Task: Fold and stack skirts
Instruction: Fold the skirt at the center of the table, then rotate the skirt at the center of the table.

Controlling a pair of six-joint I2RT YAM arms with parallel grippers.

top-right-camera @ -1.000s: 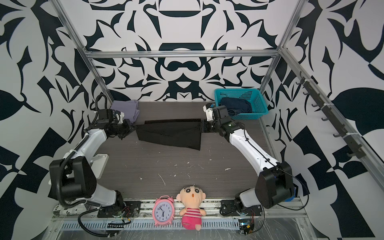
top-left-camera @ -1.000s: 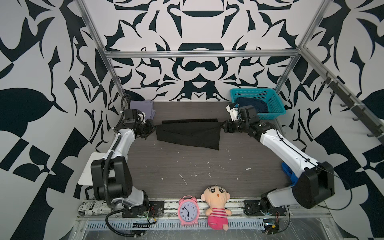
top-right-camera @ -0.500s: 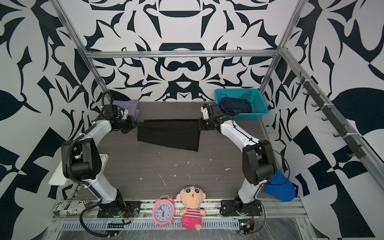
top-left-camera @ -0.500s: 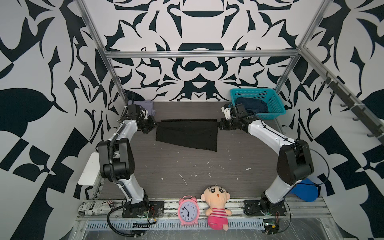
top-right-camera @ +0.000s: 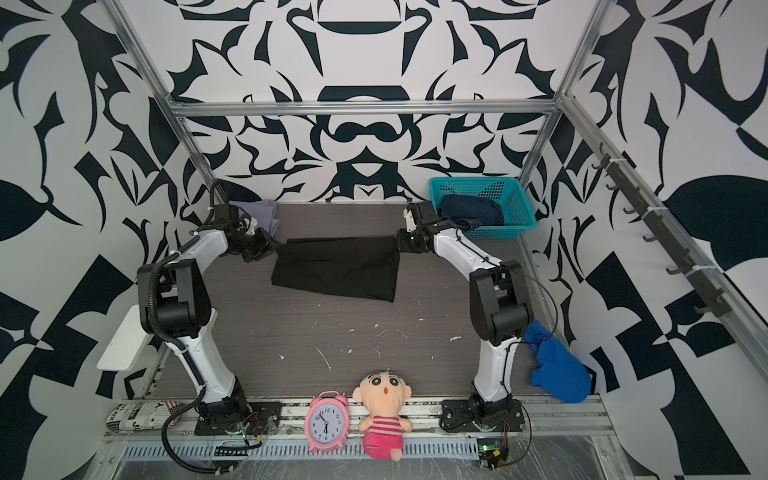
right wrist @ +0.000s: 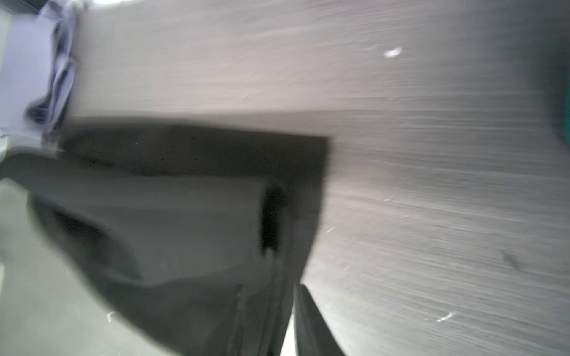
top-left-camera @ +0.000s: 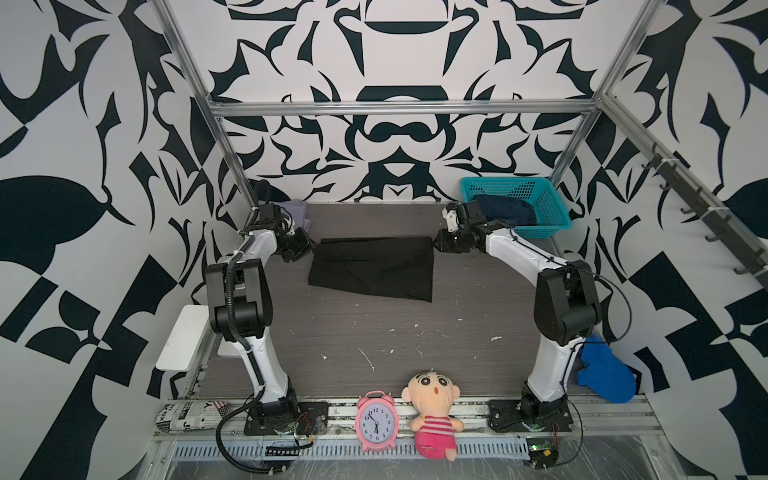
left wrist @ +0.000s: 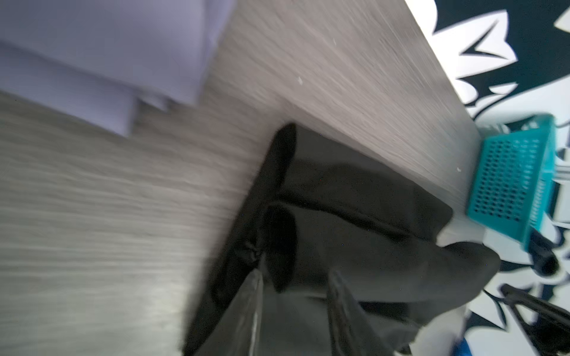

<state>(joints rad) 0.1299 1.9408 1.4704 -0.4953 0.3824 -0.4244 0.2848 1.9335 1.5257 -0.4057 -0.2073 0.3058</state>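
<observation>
The black skirt (top-left-camera: 372, 268) (top-right-camera: 336, 268) lies folded but not yet flat on the table toward the back, in both top views. My left gripper (top-left-camera: 309, 247) (left wrist: 296, 296) sits at its left end. The jaws stand open, with the skirt's edge (left wrist: 354, 215) lying between the fingers. My right gripper (top-left-camera: 436, 243) (right wrist: 271, 311) is at the right end, jaws also parted around the cloth's edge (right wrist: 185, 185). The lavender skirt (top-left-camera: 297, 210) (left wrist: 92, 46) lies folded in the back left corner. The dark denim skirt (top-left-camera: 505, 210) is heaped in the teal basket (top-left-camera: 540, 195).
A royal-blue cloth (top-left-camera: 604, 374) lies by the right arm's base. A pink clock (top-left-camera: 376, 422), a doll (top-left-camera: 434, 415) and a rolled newspaper (top-left-camera: 191, 413) line the front rail. A white board (top-left-camera: 183, 338) sticks out at the left edge.
Both grippers carried the black skirt's ends toward the back and inward, laying it down folded. Their jaws, shut on the cloth before, now stand apart.
</observation>
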